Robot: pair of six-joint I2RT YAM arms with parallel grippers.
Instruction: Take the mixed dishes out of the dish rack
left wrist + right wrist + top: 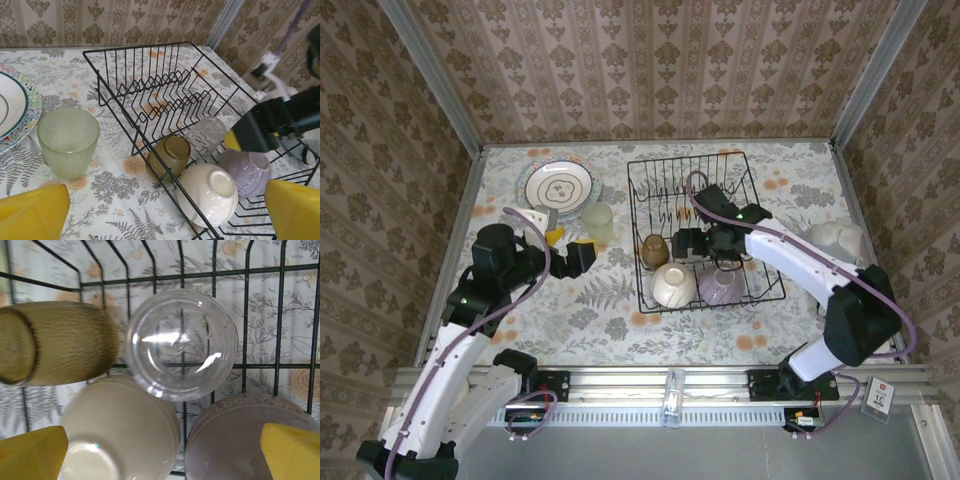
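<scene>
The black wire dish rack (pixel 632 225) stands mid-table. Along its near side lie an amber-brown cup (pixel 654 250), a cream bowl (pixel 673 285) and a lilac bowl (pixel 723 288), both bowls upside down. A clear glass (pixel 181 342) lies between them. My right gripper (pixel 695 245) hovers open just above the glass, its yellow fingertips (pixel 32 452) over the two bowls. My left gripper (pixel 570 245) is open over the table left of the rack, near a pale-green cup (pixel 598 222). A patterned plate (pixel 557 185) sits on the table at the back left.
White dishes (pixel 835 240) lie stacked on the table right of the rack, beside the right arm. The rack's far rows of tines (pixel 150 85) hold nothing. Papered walls close in the table on three sides.
</scene>
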